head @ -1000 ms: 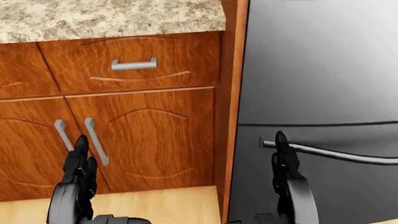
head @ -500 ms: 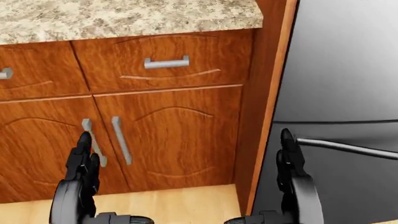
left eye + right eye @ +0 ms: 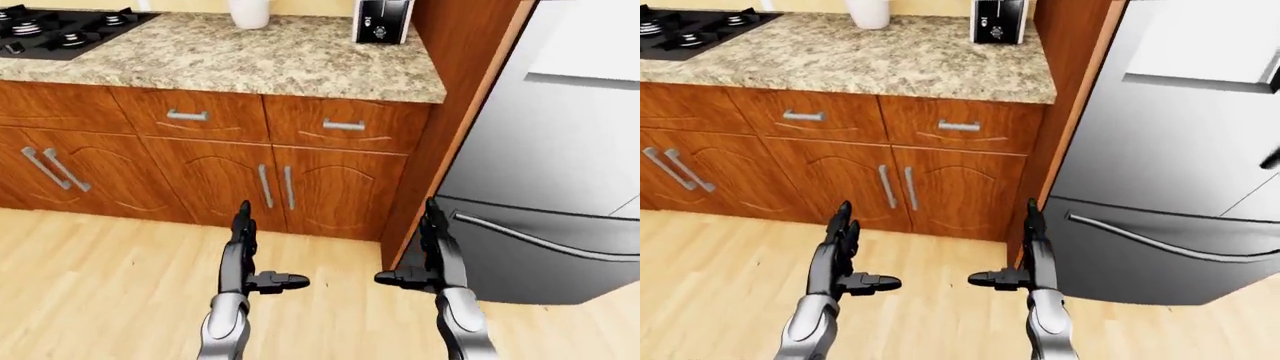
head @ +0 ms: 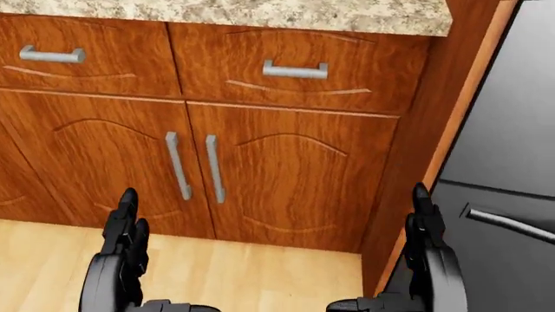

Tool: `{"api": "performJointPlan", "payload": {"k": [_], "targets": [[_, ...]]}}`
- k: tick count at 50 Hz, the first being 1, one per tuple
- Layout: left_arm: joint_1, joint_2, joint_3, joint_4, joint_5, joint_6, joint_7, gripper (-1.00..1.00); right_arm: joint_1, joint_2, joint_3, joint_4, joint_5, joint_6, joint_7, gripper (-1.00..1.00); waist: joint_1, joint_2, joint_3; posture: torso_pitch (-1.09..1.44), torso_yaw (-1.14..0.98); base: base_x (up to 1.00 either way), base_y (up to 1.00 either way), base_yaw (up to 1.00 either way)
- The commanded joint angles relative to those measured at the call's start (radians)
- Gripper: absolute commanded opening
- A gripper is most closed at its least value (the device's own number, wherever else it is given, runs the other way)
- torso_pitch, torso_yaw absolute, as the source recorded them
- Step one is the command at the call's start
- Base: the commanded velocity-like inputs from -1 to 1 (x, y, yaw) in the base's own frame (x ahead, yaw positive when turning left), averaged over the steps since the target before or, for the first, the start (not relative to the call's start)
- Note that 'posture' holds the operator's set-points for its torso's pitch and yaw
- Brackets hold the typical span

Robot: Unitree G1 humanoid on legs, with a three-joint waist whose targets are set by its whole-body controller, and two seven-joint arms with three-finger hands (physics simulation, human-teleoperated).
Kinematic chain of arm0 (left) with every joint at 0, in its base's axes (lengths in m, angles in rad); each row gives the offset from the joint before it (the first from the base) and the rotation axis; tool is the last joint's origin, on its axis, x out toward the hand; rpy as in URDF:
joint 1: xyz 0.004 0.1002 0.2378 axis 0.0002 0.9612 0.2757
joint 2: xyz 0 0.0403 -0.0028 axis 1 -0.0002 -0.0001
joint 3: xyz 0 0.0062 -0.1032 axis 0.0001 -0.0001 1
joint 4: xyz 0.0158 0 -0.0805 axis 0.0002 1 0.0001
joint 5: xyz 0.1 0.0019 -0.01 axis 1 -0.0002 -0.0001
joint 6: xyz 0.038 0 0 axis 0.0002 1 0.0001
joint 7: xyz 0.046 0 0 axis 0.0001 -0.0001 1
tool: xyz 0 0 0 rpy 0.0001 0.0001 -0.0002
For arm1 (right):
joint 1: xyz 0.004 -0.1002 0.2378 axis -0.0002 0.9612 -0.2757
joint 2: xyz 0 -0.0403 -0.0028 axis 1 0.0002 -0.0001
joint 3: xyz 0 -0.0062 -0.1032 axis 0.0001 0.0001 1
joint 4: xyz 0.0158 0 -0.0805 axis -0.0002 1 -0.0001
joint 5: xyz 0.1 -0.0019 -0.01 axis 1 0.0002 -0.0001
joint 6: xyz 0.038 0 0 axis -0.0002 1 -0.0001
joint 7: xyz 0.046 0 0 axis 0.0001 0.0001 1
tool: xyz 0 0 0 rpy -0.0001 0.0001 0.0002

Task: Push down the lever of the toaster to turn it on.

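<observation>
Speckled granite counter (image 3: pixel 250 60) over reddish wooden cabinets (image 3: pixel 300 187), a black stove (image 3: pixel 60 30) at its left end, a steel refrigerator (image 3: pixel 570 150) standing on the right.

A home kitchen: granite-topped bench (image 3: pixel 280 64) over wooden cabinets (image 3: pixel 300 187), gas hob (image 3: pixel 60 30) far left, steel fridge (image 3: pixel 560 150) right, toaster (image 3: pixel 382 20) far.

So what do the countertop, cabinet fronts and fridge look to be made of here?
Countertop: speckled beige-grey stone, probably granite, fairly matte.
Cabinet fronts: reddish-brown wood with visible grain and a slight sheen, brushed-metal bar handles.
Fridge: smooth grey metal, probably stainless steel, with soft gradient reflections.
</observation>
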Motion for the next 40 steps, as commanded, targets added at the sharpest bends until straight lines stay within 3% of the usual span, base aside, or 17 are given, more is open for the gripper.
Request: {"api": "performJointPlan", "payload": {"k": [1,7,13,20,25,31,37,38,40], "targets": [[-0.018,0.008,0.014,-0.065,0.001,-0.025,0.006,1.0,-0.024,0.004,0.018,-0.053,0.003,-0.035,0.004,1.0,0.006,0.001,-0.025,0.0,0.0,0.0,0.0,0.0],[-0.026,0.011,0.018,-0.039,0.014,-0.049,0.01,1.0,-0.026,0.001,0.028,-0.058,-0.024,-0.033,-0.007,1.0,0.002,0.009,-0.037,0.0,0.0,0.0,0.0,0.0],[-0.017,0.005,0.021,-0.096,-0.003,0.036,0.033,1.0,-0.021,0.009,0.04,-0.115,-0.039,0.0,-0.015,1.0,0.005,0.006,-0.046,0.0,0.0,0.0,0.0,0.0],[-0.068,0.022,0.042,-0.225,0.004,0.216,0.051,1.0,-0.057,0.013,0.05,-0.337,-0.035,0.261,-0.004,1.0,0.007,0.003,-0.045,0.0,0.0,0.0,0.0,0.0],[-0.19,0.048,0.08,-0.365,-0.036,0.453,0.059,1.0,-0.159,0.002,0.035,-0.474,-0.02,0.481,-0.004,1.0,0.007,0.004,-0.049,0.0,0.0,0.0,0.0,0.0],[-0.43,0.114,0.127,-0.426,-0.095,0.721,0.086,1.0,-0.331,-0.018,0.025,-0.587,-0.013,0.74,-0.001,1.0,0.008,0.009,-0.046,0.0,0.0,0.0,0.0,0.0],[-0.659,0.191,0.166,-0.357,-0.144,0.832,0.136,1.0,-0.531,-0.059,-0.017,-0.646,0.028,0.961,-0.019,1.0,0.009,0.012,-0.038,0.0,0.0,0.0,0.0,0.0],[-0.704,0.203,0.174,-0.358,-0.161,0.872,0.15,1.0,-0.567,-0.067,-0.021,-0.64,0.035,0.983,-0.025,1.0,0.007,0.016,-0.055,0.0,0.0,0.05,0.0,0.0],[-0.777,0.228,0.178,-0.325,-0.183,0.897,0.166,1.0,-0.642,-0.084,-0.032,-0.628,0.051,1.03,-0.036,1.0,0.007,0.023,-0.032,0.0,0.0,0.12,0.0,0.0]]}}
